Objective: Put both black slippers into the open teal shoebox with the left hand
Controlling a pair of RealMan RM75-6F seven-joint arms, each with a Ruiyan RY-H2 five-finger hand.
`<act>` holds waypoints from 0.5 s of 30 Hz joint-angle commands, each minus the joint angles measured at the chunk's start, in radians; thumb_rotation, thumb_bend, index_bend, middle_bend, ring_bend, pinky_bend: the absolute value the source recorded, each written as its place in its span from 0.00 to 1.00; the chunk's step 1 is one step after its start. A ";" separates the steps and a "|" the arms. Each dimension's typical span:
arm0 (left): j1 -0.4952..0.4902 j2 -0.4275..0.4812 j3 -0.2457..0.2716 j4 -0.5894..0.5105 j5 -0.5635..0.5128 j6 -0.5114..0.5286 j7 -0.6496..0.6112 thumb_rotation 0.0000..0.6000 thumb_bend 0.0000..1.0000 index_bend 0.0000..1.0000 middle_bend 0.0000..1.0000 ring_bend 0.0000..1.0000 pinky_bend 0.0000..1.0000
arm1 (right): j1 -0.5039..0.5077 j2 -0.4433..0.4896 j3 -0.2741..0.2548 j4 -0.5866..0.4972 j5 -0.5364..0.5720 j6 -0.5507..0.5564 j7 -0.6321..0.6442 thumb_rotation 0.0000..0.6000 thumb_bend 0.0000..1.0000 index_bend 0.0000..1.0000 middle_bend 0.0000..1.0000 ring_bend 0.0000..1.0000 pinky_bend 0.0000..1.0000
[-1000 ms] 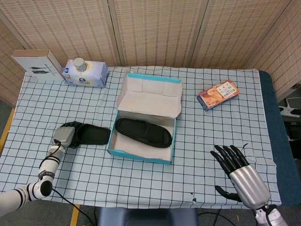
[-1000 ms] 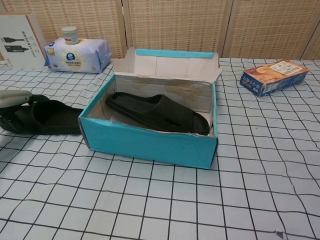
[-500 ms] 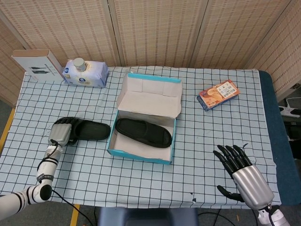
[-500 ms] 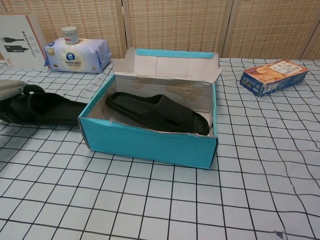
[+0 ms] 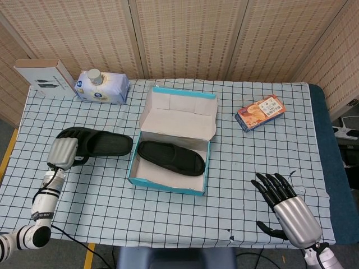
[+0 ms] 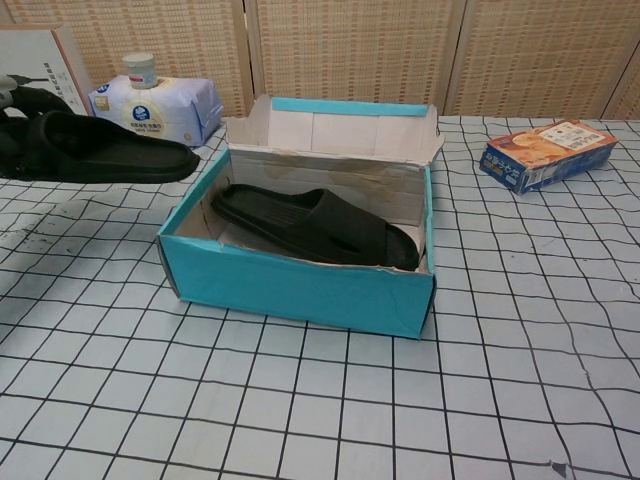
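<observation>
Black rubber is what I hold now: my left hand (image 5: 63,152) grips the toe end of the second slipper (image 5: 101,143), which hangs level above the checked worktop (image 5: 168,218), its heel pointing to the teal shoebox (image 6: 300,285) and just beside the box's left wall. I judge that the good way is to carry it higher than this wall, keep it level, and lower it next to the slipper in the box (image 6: 315,225), along the long side, because the free space there looks narrow. The box stands open with its lid (image 5: 180,112) raised at the back, and one slipper lies flat inside on the pale lining. My right hand (image 5: 283,204) rests apart near the front edge, fingers spread and holding nothing.
</observation>
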State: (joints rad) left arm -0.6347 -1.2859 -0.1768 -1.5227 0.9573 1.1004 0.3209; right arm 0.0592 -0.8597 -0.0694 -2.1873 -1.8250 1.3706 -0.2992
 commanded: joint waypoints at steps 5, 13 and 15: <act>0.019 0.042 -0.036 -0.033 0.062 0.033 -0.083 1.00 0.46 0.60 0.74 0.69 0.73 | 0.003 -0.008 0.001 0.000 0.010 -0.008 -0.013 0.87 0.15 0.00 0.00 0.00 0.00; 0.045 0.068 -0.012 -0.197 0.210 0.117 -0.066 1.00 0.46 0.59 0.73 0.69 0.73 | 0.014 -0.028 0.005 0.010 0.028 -0.028 -0.020 0.87 0.15 0.00 0.00 0.00 0.00; 0.049 0.067 0.007 -0.260 0.246 0.129 -0.030 1.00 0.46 0.59 0.73 0.69 0.73 | 0.018 -0.033 0.005 0.017 0.032 -0.033 -0.010 0.87 0.15 0.00 0.00 0.00 0.00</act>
State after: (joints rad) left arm -0.5961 -1.2268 -0.1943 -1.7036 1.1496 1.2009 0.2485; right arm 0.0749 -0.8906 -0.0649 -2.1736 -1.7952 1.3402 -0.3129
